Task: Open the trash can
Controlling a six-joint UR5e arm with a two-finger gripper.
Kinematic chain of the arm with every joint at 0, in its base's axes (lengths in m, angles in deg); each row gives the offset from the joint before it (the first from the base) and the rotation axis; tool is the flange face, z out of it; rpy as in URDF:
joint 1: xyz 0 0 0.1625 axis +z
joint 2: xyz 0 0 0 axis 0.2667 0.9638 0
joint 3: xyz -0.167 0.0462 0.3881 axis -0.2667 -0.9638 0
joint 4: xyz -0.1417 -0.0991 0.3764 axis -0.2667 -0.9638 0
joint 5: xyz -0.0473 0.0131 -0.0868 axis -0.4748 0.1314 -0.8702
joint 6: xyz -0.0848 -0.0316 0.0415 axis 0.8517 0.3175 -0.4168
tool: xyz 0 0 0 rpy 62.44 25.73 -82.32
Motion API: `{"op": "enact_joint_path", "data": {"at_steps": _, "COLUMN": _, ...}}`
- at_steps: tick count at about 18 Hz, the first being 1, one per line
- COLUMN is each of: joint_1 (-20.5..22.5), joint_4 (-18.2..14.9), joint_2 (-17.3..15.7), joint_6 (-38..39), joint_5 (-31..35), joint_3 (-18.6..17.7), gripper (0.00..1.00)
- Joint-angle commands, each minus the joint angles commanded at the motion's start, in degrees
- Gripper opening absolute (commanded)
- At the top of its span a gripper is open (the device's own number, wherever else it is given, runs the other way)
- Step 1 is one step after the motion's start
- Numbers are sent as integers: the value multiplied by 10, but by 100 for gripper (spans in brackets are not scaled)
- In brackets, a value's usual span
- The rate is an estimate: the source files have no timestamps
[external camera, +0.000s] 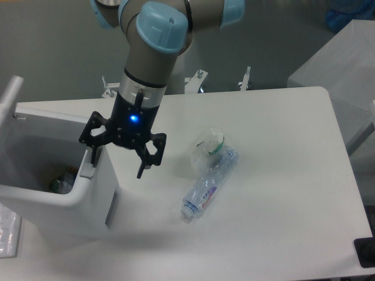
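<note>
The white trash can (70,202) stands at the left of the table with its lid (9,96) swung up at the far left edge, showing a dark interior with some rubbish at the bottom. My black gripper (116,163) hangs over the can's right rim with its jaws spread open. One fingertip (92,157) rests on the grey push tab (88,168), the other fingertip (140,171) is out over the table. Nothing is held between them.
A clear plastic bottle (210,182) with a label lies on the table right of the gripper, crumpled plastic (208,142) at its upper end. A clear bag (7,234) lies at the bottom left. A white box (343,70) stands at the right.
</note>
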Motion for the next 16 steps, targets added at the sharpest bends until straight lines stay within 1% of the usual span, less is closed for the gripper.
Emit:
{"op": "enact_joint_path", "data": {"at_steps": 4, "joint_1": 2, "joint_4": 1, "joint_2": -6, "joint_6": -1, "joint_5": 1, "joint_3": 9, "gripper": 100}}
{"op": "enact_joint_path", "data": {"at_steps": 7, "joint_1": 16, "joint_4": 4, "joint_2": -4, "joint_6": -4, "joint_5": 1, "joint_3": 26, "gripper": 100}}
{"op": "enact_joint_path", "data": {"at_steps": 10, "joint_1": 44, "joint_4": 9, "joint_2": -1, "joint_6": -6, "joint_5": 2, "joint_3": 44, "gripper": 100}}
{"op": "enact_joint_path", "data": {"at_steps": 14, "joint_1": 100, "joint_4": 9, "joint_2": -1, "joint_6": -8, "joint_5": 1, "joint_3": 55, "gripper": 100}}
{"op": "enact_joint_path", "data": {"at_steps": 16, "joint_1": 120, "joint_4": 9, "joint_2": 6, "joint_6": -10, "joint_5": 2, "joint_3": 75, "gripper": 100}}
